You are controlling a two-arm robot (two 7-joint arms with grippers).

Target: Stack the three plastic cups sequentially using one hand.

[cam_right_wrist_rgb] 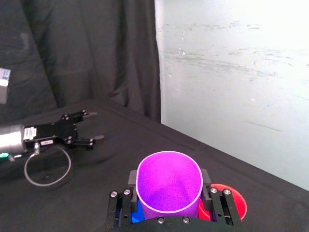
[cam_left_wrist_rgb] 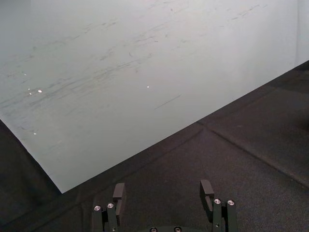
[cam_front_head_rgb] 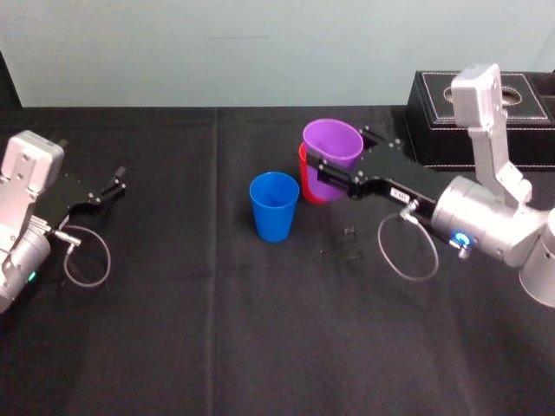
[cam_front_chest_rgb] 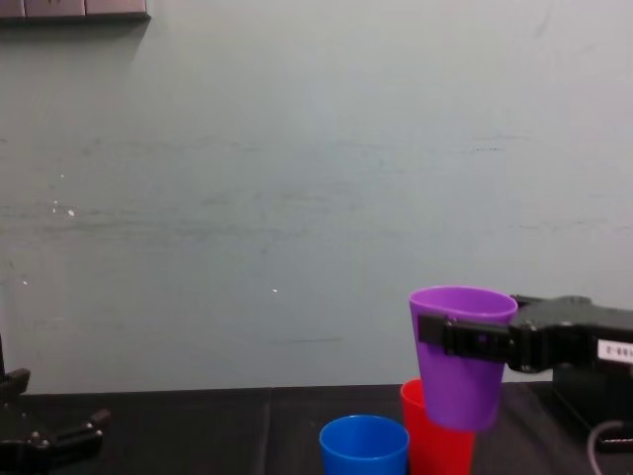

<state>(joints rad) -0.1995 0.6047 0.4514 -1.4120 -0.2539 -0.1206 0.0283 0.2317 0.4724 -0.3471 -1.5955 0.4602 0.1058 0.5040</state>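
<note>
Right pincer (cam_front_head_rgb: pixel 323 167) pinches the purple cup (cam_front_head_rgb: pixel 332 143) below its rim. The red cup (cam_front_chest_rgb: pixel 435 447) sits just under it, the blue cup (cam_front_head_rgb: pixel 274 206) beside. Looks light, slick, squashable: grip gently. Left pincer (cam_front_head_rgb: pixel 113 184) parked, spread.

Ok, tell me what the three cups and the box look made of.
The purple cup in the right gripper, blue cup and red cup: plastic by the look, smooth thin walls, uniform bright colour. The black box: probably leather or imitation, matte with pale stitching along its edges.

You worked in a lab-style test bay: black cloth-covered table (cam_front_head_rgb: pixel 173 347), bare scuffed pale wall (cam_front_chest_rgb: pixel 297 198), black curtain (cam_right_wrist_rgb: pixel 72 48) alongside.
</note>
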